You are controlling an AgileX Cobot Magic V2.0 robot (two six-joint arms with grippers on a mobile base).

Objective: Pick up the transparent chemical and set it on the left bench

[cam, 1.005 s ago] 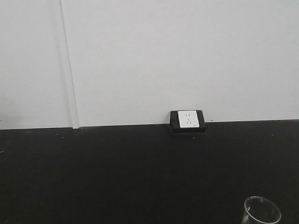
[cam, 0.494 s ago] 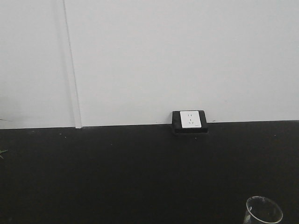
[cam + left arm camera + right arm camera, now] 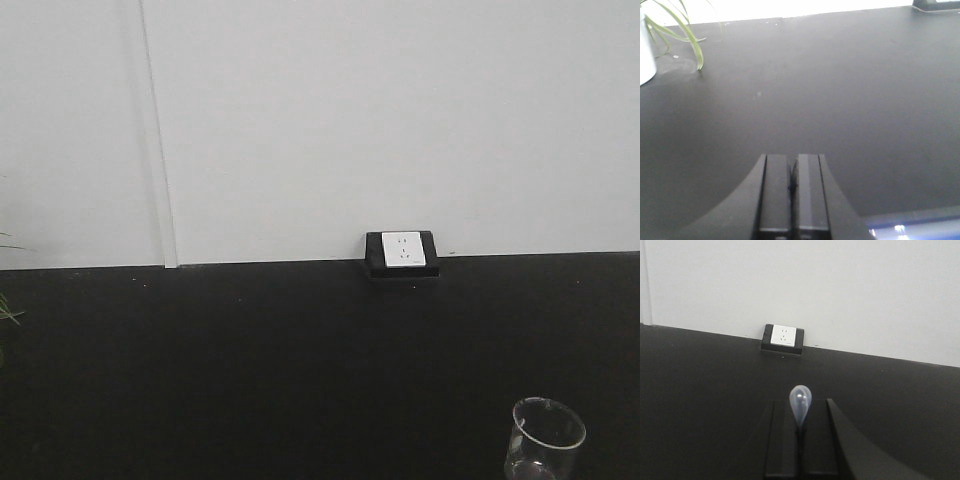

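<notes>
Right wrist view: the transparent chemical (image 3: pixel 800 401) shows as a colourless, translucent dropper bulb standing upright, rounded end up, its long axis close to vertical. Its stem drops into the thin slit between the dark fingers (image 3: pixel 785 440) of the right hand (image 3: pixel 800 409), which are pressed almost together and clamped on it. The glass below the bulb is hidden by the fingers. This hand reaches forward, level, above the black counter (image 3: pixel 700 390), and faces a white socket (image 3: pixel 783 336) at the foot of the pale wall (image 3: pixel 850 290).

Left wrist view: the left hand (image 3: pixel 792 160) is closed with nothing between its fingers, its two pads meeting, and it is held low over bare counter. This view shows a green plant (image 3: pixel 680 25) in a white pot (image 3: pixel 644 55) at the far left.

Front view: neither hand appears. A clear glass beaker (image 3: pixel 545 440) stands upright with its round rim up at the bottom right corner, cut by the frame edge, with a faint reddish tint low inside. I cannot tell whether the dropper belongs to it.
</notes>
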